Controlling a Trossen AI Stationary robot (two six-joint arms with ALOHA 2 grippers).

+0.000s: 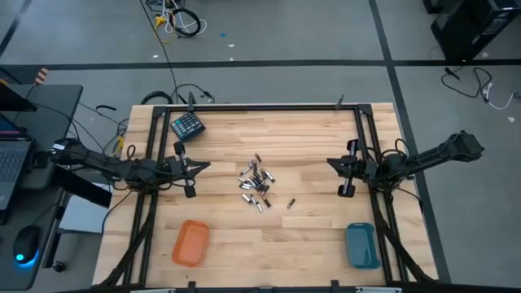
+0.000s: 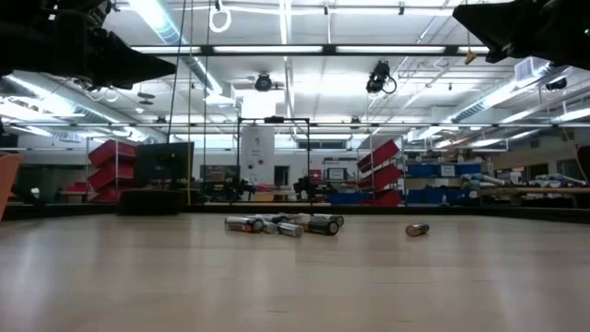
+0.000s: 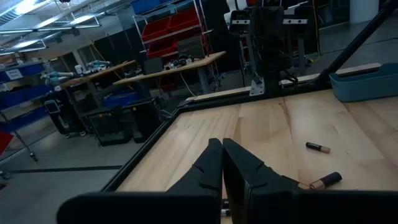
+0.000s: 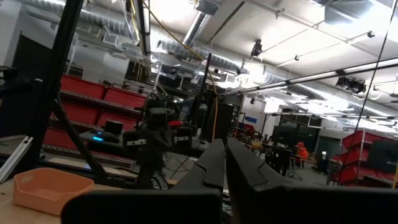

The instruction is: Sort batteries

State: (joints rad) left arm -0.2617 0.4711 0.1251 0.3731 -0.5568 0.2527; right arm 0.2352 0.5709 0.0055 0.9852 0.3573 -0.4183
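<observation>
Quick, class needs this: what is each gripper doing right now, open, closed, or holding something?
Left gripper: closed, holding nothing, left of the batteries.
Right gripper: closed, holding nothing, right of them.

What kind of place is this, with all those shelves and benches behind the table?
Most likely a robotics lab or workshop. Racks of red bins and cluttered workbenches fill the room under exposed ceiling ducts, and two robot arms wait over a wooden table scattered with batteries.

Left gripper (image 1: 202,166) and right gripper (image 1: 332,162) facing inward, jaws closed, empty.
</observation>
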